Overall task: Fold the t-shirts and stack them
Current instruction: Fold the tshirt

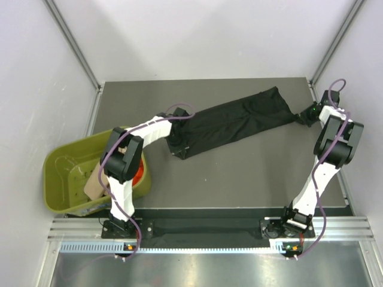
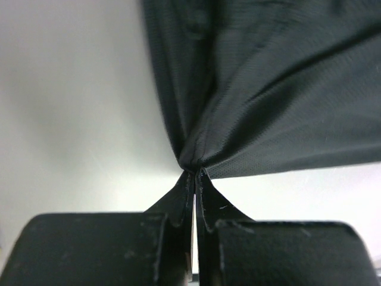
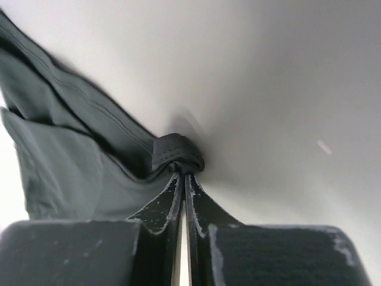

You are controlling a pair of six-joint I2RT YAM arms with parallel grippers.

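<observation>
The black t-shirt lies stretched in a long band between my two grippers on the grey table. My left gripper is shut on its left end; in the left wrist view the cloth fans out from the pinched fingertips. My right gripper is shut on its right end; in the right wrist view a bunched hem sits at the fingertips. A bit of the orange-red shirt and a beige shirt show in the tub, partly hidden by my left arm.
The olive-green tub stands at the table's left edge, next to the left arm base. Grey table surface lies below the shirt. White walls with metal rails enclose the table on three sides.
</observation>
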